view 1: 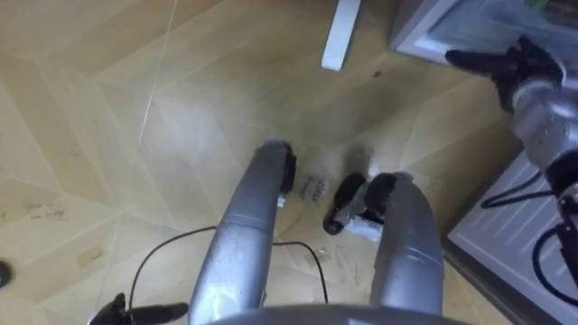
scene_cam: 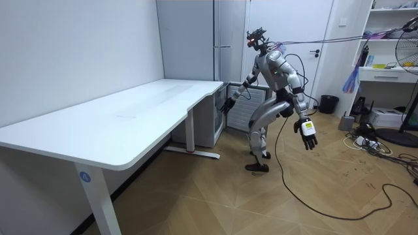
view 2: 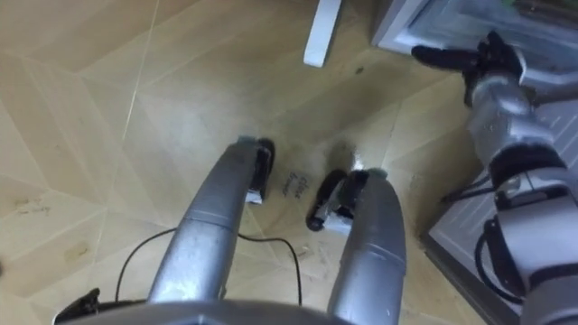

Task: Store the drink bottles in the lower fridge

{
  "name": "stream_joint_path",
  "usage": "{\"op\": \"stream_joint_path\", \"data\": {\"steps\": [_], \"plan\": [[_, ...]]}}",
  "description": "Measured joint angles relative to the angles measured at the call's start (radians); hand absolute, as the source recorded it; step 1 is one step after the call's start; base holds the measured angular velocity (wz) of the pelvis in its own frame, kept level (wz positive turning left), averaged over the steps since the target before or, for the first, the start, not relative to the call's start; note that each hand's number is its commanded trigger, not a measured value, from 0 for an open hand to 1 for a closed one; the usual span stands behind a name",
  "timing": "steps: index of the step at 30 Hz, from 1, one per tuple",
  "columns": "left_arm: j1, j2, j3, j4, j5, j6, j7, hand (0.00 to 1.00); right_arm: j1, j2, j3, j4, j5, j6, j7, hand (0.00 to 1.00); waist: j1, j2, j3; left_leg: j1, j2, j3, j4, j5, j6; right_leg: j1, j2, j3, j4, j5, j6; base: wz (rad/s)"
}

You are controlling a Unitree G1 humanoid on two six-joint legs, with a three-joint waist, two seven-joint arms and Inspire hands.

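I stand bent forward before the tall grey fridge (scene_cam: 228, 39), beside the white desk. My right hand (view 1: 506, 63) reaches out at the edge of the fridge's open lower compartment (view 1: 424, 32). Its fingers are straight and hold nothing. The same hand shows low against the fridge front in the room view, right hand (scene_cam: 227, 104). My left hand (scene_cam: 307, 134) hangs behind me with relaxed, empty fingers. Its dark fingers show at the lower left of the eye view, left hand (view 1: 117, 311). The lower fridge's white door panel (view 1: 515, 235) stands open at my right.
A white desk (scene_cam: 130, 117) runs along the room view's left, and its foot (view 1: 341, 36) lies on the wooden floor just left of the fridge. Shelves, a fan (scene_cam: 408, 52) and a small bin (scene_cam: 328, 103) stand at the room view's right.
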Motion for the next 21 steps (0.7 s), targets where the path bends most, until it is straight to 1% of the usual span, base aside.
{"op": "stream_joint_path", "data": {"steps": [1, 5, 7, 9, 11, 13, 15, 16, 18, 21], "plan": [[0.0, 0.003, 0.0, -0.007, 0.0, -0.001, 0.006, 0.0, -0.007, 0.0, 0.0, -0.008, -0.003, 0.006, -0.037, 0.0, 0.001, -0.001, -0.0002, -0.006, -0.003, 0.001, -0.001, 0.006, -0.002, -0.008, -0.006, -0.001, 0.007, -0.002, -0.003, 0.2], [0.0, 0.005, -0.001, -0.007, -0.001, -0.015, 0.018, 0.0, -0.008, 0.002, 0.01, -0.042, -0.002, 0.01, -0.119, 0.0, 0.004, -0.001, 0.0, -0.013, -0.004, -0.002, -0.008, 0.017, -0.005, -0.011, -0.017, -0.015, 0.009, -0.003, -0.013, 0.11], [0.002, 0.006, -0.002, -0.003, -0.004, -0.021, 0.018, 0.0, -0.021, 0.004, 0.024, -0.059, 0.003, 0.029, -0.179, 0.0, 0.007, -0.001, 0.0, -0.017, -0.004, -0.007, -0.008, 0.019, -0.007, -0.011, -0.019, -0.023, 0.01, -0.004, -0.019, 0.05], [0.004, 0.006, -0.002, -0.001, -0.004, -0.021, 0.018, 0.0, -0.04, 0.006, 0.023, -0.061, 0.002, 0.04, -0.223, 0.0, 0.007, 0.0, -0.0003, -0.019, -0.006, -0.013, -0.008, 0.023, -0.005, -0.011, -0.02, -0.028, 0.01, -0.005, -0.021, 0.07], [0.005, 0.006, -0.002, 0.0, -0.004, -0.021, 0.018, 0.0, -0.06, 0.007, 0.023, -0.061, 0.003, 0.045, -0.27, 0.0, 0.008, 0.0, -0.0004, -0.021, -0.015, -0.022, -0.009, 0.026, -0.01, -0.01, -0.021, -0.03, 0.012, -0.005, -0.022, 0.12], [0.006, 0.007, -0.002, 0.003, -0.004, -0.021, 0.018, 0.0, -0.09, 0.012, 0.023, -0.081, 0.011, 0.051, -0.348, 0.0, 0.01, 0.0, -0.0005, -0.022, -0.02, -0.028, -0.005, 0.026, -0.011, -0.009, -0.022, -0.031, 0.018, -0.007, -0.026, 0.11], [0.006, 0.007, -0.002, 0.004, -0.002, -0.021, 0.017, 0.0, -0.095, 0.014, 0.023, -0.08, 0.012, 0.051, -0.394, 0.0, 0.013, 0.001, -0.0009, -0.02, -0.027, -0.029, -0.001, 0.026, -0.011, -0.008, -0.028, -0.031, 0.026, -0.012, -0.027, 0.1], [0.006, 0.007, -0.004, 0.003, -0.001, -0.021, 0.017, 0.0, -0.095, 0.015, 0.023, -0.081, 0.012, 0.051, -0.413, 0.0, 0.014, 0.003, -0.0019, -0.019, -0.033, -0.032, -0.001, 0.027, -0.013, -0.008, -0.031, -0.031, 0.028, -0.013, -0.027, 0.1], [0.009, 0.007, -0.004, 0.003, -0.001, -0.021, 0.018, 0.0, -0.096, 0.015, 0.023, -0.09, 0.012, 0.051, -0.435, 0.0, 0.015, 0.006, -0.0036, -0.019, -0.035, -0.032, -0.001, 0.027, -0.013, -0.008, -0.035, -0.031, 0.031, -0.016, -0.026, 0.03], [0.011, 0.013, -0.004, 0.004, -0.002, -0.02, 0.018, 0.0, -0.096, 0.014, 0.024, -0.109, 0.023, 0.05, -0.461, 0.0, 0.021, 0.007, -0.0036, -0.017, -0.034, -0.032, 0.002, 0.027, -0.013, -0.006, -0.034, -0.03, 0.034, -0.017, -0.025, 0.0]]}}
